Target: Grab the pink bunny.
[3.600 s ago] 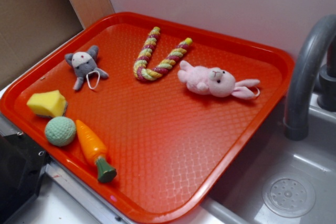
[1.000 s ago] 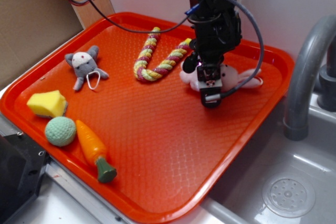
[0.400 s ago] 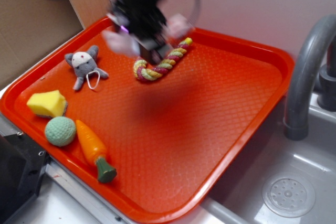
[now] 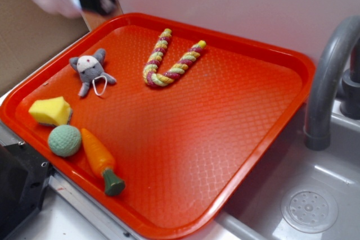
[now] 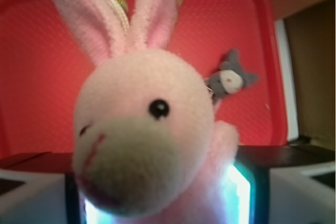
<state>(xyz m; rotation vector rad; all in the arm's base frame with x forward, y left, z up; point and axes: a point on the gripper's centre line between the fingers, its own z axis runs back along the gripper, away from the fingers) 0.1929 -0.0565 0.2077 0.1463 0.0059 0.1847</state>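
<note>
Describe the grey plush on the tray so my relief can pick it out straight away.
On the orange tray, look to the far-left corner, left of the U-shaped striped rope. The grey plush lies flat there, limbs spread, above the yellow sponge. It alone is grey, with a white face and a white loop.

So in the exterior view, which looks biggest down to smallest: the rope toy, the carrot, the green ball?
Largest to smallest as they look there:
1. rope toy
2. carrot
3. green ball
The carrot lies nearer the camera than the rope, yet still looks smaller.
</note>
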